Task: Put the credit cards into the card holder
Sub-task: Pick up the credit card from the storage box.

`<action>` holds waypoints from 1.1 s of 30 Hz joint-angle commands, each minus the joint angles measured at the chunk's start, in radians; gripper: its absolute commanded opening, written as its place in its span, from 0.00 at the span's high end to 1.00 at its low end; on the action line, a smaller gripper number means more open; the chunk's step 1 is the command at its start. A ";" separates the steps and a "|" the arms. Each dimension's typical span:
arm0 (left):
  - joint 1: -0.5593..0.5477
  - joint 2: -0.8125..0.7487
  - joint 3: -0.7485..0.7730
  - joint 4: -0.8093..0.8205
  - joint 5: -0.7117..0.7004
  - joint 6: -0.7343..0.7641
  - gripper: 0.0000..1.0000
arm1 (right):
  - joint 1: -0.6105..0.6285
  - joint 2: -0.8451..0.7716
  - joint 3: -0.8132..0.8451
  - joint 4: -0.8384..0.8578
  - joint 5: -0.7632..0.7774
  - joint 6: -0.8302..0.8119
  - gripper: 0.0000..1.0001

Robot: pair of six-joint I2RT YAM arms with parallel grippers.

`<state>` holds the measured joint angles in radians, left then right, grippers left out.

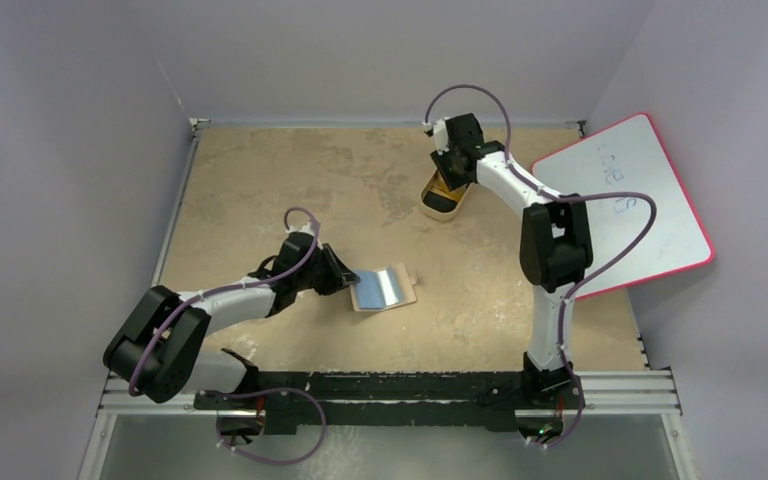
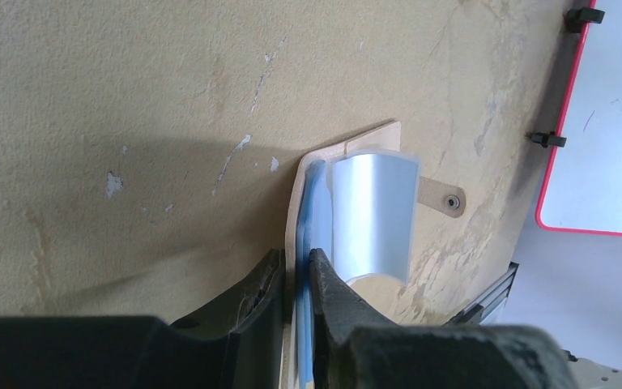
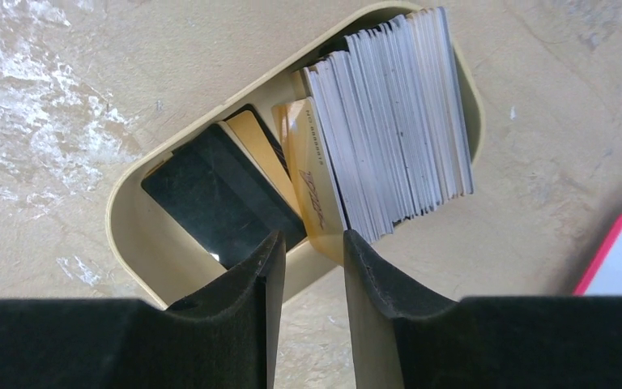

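A tan, scuffed desk [image 1: 260, 200] fills the space between pale grey walls. Near its middle, towards the left arm, lies the card holder [image 1: 407, 292], a flat tan wallet spread open on the surface. Its pale blue-grey plastic sleeves lie on top and cover most of it, so only a tan border shows along the near and right edges. In the left wrist view one sleeve [image 2: 372, 211] bows upward in a shallow curve over the tan panel [image 2: 324, 150], and the little snap tab [image 2: 441, 197] sticks out flat on the desk beyond it.

The left gripper [image 2: 298, 259] is pressed together on the near edge of the card holder, with the tan panel and a blue sleeve edge both pinched between its fingers. From above, it [image 1: 348, 280] meets the holder's left side.

Well apart from this, at the far side of the desk, sits a tan oval tray [image 3: 129, 235] with a raised rim. In it a stack of cards [image 3: 397, 121] stands on edge, leaning, with a gold card [image 3: 312, 178] at its front and black cards [image 3: 202, 203] lying flatter beside it. The right gripper [image 3: 308, 251] hangs over the tray's right side with its fingers spread and a clear gap between them. The gold card's lower corner shows in that gap, and I cannot tell whether it touches either finger.

A red-edged whiteboard [image 1: 620, 200] lies at the right edge of the desk.
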<state>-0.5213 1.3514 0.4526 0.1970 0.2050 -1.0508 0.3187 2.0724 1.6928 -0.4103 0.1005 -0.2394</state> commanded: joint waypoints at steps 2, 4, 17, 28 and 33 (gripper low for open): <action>0.003 -0.015 0.031 0.035 0.003 0.025 0.85 | 0.000 -0.070 0.004 0.014 0.043 0.008 0.65; 0.003 -0.015 0.030 0.035 0.005 0.025 0.85 | 0.000 -0.062 -0.008 0.013 0.063 0.010 0.65; 0.003 -0.018 0.028 0.035 0.005 0.025 0.85 | -0.001 -0.060 -0.045 -0.015 0.113 0.055 0.69; 0.003 -0.025 0.025 0.030 0.002 0.028 0.85 | -0.003 -0.042 -0.047 -0.015 0.131 0.061 0.70; 0.003 -0.022 0.026 0.030 0.004 0.028 0.85 | -0.004 -0.050 -0.040 -0.014 0.135 0.058 0.70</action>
<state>-0.5213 1.3514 0.4526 0.1970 0.2050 -1.0508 0.3187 2.0541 1.6447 -0.4213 0.2127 -0.1940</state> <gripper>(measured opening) 0.148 0.299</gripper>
